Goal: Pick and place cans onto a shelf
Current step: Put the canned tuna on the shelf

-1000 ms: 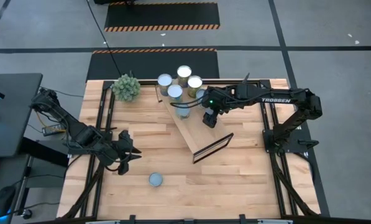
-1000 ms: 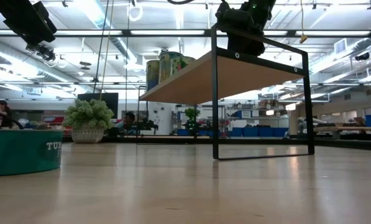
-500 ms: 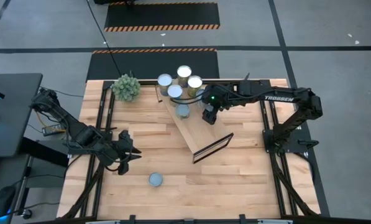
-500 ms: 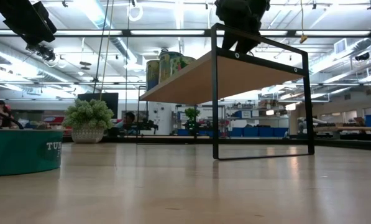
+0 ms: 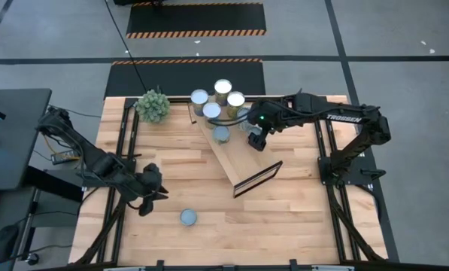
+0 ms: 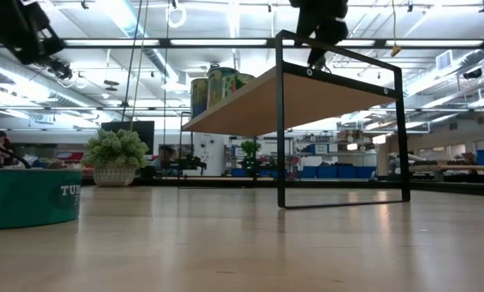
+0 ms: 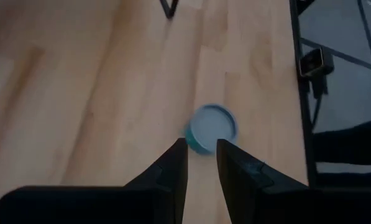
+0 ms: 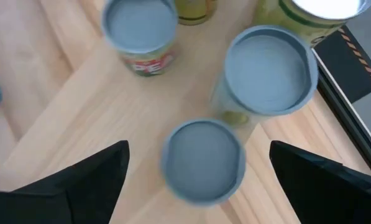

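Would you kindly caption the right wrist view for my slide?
Open right end effector hovering over a grey-topped can on the shelf, among other cans.
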Robot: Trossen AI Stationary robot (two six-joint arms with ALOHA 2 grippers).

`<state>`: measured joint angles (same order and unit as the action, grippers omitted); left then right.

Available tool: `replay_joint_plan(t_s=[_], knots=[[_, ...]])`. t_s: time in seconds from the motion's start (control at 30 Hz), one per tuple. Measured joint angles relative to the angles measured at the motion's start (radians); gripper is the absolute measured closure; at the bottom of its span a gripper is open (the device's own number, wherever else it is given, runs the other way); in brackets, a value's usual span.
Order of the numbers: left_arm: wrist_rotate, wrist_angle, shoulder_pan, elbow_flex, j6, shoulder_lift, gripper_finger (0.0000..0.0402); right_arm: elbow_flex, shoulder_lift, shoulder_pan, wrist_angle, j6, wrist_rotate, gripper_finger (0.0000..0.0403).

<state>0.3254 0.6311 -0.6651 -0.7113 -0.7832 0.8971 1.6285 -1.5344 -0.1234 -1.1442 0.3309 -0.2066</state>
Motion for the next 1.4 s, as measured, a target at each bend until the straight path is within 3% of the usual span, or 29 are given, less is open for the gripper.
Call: replay_joint_plan(t_s=[0.13, 0.37, 0.53, 0.77, 0.93, 1.4], knots=[[-0.068, -0.013, -0.024, 0.001, -0.019, 0.042, 0.031, 0.055, 0.0, 0.046, -0.063, 0.026, -0.002, 0.0007], [-0.076, -0.066, -0.095, 0.001, -0.017, 0.181, 0.0285, 0.148, 0.0, 0.148, -0.161, 0.111, -0.086, 0.0008], [-0.084, -0.138, -0.114, 0.001, -0.021, 0.255, 0.0219, 0.183, 0.0, 0.223, -0.168, 0.179, -0.128, 0.0008], [-0.174, -0.145, -0.134, 0.001, -0.043, 0.304, 0.0105, 0.188, 0.0, 0.324, -0.181, 0.275, -0.136, 0.0008], [-0.175, -0.136, -0.164, 0.001, -0.044, 0.355, 0.0057, 0.188, 0.0, 0.397, -0.185, 0.355, -0.149, 0.0008], [-0.093, -0.196, -0.181, 0.0, -0.044, 0.533, 0.0049, 0.188, 0.0, 0.545, -0.214, 0.466, -0.231, 0.0008]])
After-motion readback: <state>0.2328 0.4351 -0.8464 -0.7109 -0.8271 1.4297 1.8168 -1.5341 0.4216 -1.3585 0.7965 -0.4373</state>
